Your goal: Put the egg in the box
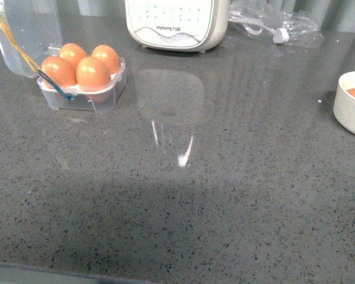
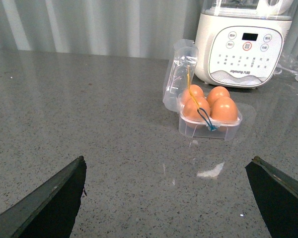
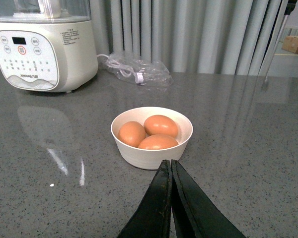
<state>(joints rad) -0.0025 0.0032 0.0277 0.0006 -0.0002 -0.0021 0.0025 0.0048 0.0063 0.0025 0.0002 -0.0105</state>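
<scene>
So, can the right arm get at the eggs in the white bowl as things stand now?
Probably yes. The white bowl sits just ahead of the right gripper, its three eggs uncovered, with nothing between. The jaws are shut, though, so they must open first.

Only legible text: "Joyoung" brand mark on the big cream-white plastic appliance [image 1: 176, 23]. It's printed at 6 o'clock on the front control panel [image 1: 171, 15], just above the wavy grey trim [image 1: 165, 36]. Characters after the logo: unreadable. Captions on the round buttons [image 2: 232, 35]: too small to read. At 12 o'clock, the dark rectangular display [image 2: 250, 36]: digits not legible.
</scene>
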